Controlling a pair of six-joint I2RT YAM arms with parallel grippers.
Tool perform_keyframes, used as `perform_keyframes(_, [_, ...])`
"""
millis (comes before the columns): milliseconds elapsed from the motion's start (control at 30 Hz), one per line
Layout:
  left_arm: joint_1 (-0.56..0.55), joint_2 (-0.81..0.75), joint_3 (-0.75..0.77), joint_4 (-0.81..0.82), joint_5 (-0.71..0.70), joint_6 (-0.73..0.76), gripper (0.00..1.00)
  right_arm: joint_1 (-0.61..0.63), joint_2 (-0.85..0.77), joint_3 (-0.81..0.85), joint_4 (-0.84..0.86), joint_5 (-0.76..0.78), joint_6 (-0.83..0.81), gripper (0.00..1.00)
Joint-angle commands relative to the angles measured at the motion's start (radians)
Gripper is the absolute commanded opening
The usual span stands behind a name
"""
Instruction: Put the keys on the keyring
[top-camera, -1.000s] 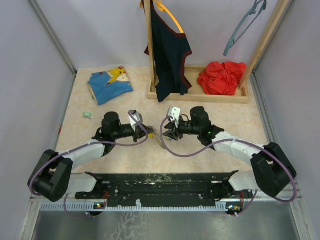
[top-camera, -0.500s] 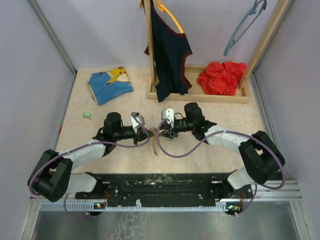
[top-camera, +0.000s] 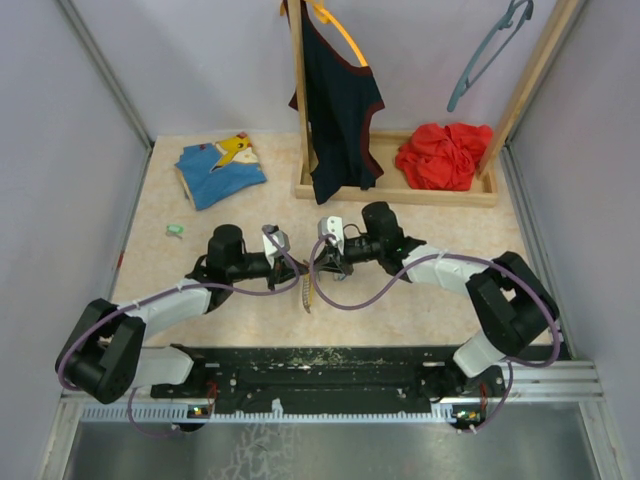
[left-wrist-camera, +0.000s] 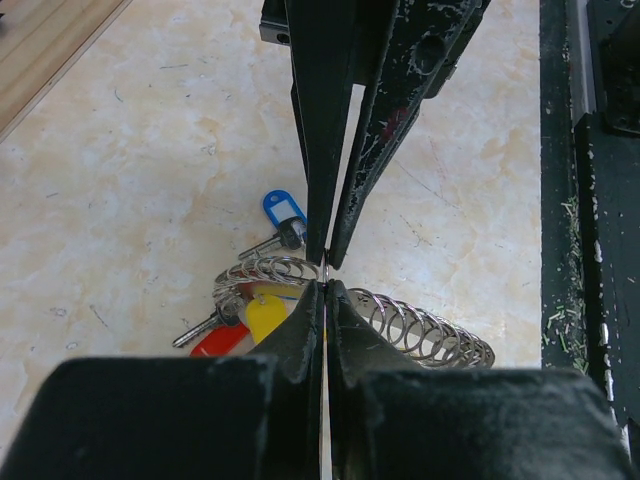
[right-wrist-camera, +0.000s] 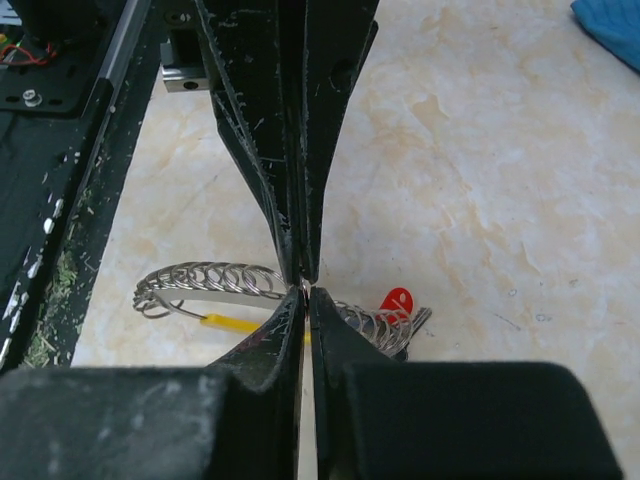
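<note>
Both arms meet in the middle of the desk (top-camera: 420, 320), working on the keyring (left-wrist-camera: 400, 325). The left jaws are pressed right together, with a thin strand of the ring's wire nipped at their tips. The right jaws are all but closed too, pinching the wire at another spot, so the ring is held from both sides, low over the desk between the two arms. The yellow tag (left-wrist-camera: 262, 312) and the red piece (left-wrist-camera: 220, 342) hang on it.

By my reading, the job is about half done. The blue key (left-wrist-camera: 283, 212) lies on the desk just beside the ring and looks unthreaded. The green key (top-camera: 175, 230) sits alone, well apart, off to the left near the wall. Both keys look like they have yet to go on, and this double pinch looks like an attempt to spread the coils.

Now the tricky bits. The jaws block the very spot where they grip, so I cannot tell whether a gap has opened in the wire. Nor is it clear whether the ring touches the desk or hangs just above it. From above, the ring is a tiny glint.
</note>
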Motion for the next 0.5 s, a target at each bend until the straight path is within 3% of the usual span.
perform_keyframes(0, [-0.005,-0.001,0.026,0.034,0.039,0.007,0.0,-0.007,0.016,0.048,0.026,-0.03,-0.007,0.0])
perform_keyframes(133, [-0.005,-0.001,0.025,0.039,0.048,0.005,0.0,-0.007,0.012,0.041,0.049,-0.015,0.017,0.0])
perform_keyframes(233, [-0.004,0.007,0.023,0.042,0.037,0.005,0.13,-0.008,0.002,0.022,0.102,-0.015,0.057,0.0])
perform_keyframes(467, [-0.005,0.033,0.024,0.043,0.015,0.005,0.27,-0.009,-0.005,0.006,0.162,-0.023,0.099,0.0])
